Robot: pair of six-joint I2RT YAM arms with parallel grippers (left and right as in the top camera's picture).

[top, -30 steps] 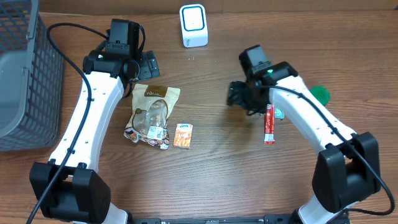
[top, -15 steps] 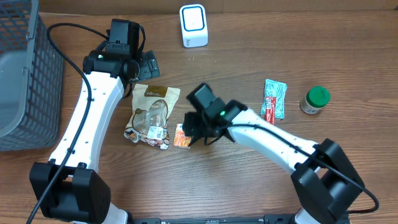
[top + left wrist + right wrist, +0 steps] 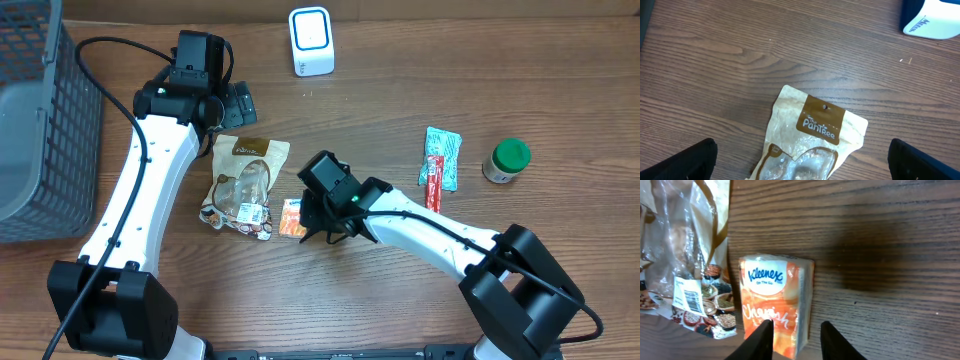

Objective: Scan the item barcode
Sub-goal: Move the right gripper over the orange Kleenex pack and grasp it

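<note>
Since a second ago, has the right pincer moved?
Yes. The right pincer has crossed the table toward the snack bag and now sits over the Kleenex pack, which stayed put.

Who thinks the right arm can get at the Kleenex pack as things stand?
Probably yes: the right gripper hangs just above the Kleenex pack, jaws apart, nothing in between; the snack pouch lies beside it.

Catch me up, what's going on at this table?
The right gripper is down at the orange tissue pack, fingers apart at its edge; whether it has a grip yet is unclear. The pack lies flat on the table, beside a snack bag. The left gripper hangs open above that bag, holding nothing. The white scanner stands at the far edge, well away from the pack.
</note>
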